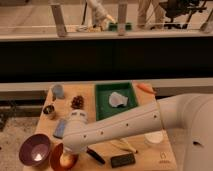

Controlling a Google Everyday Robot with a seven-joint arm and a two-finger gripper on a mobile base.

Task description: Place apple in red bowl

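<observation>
Gripper [70,148] hangs right over the red bowl [56,154], with the apple [65,159] seemingly inside. Can't tell if it's gripping. Apple's probably light, firm and slick, so pinch across its widest part.

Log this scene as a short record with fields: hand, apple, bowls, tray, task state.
hand: hand at the end of the arm, hanging over the red bowl
apple: pale roundish thing, likely the apple, inside the red bowl under the hand
red bowl: front left of the table, just right of the purple bowl
white bowl: white bowl at front right, beside the arm
tray: green tray at back centre, holding a pale crumpled thing
task state: apple appears to be in the red bowl; whether the hand grips it cannot be told
</observation>
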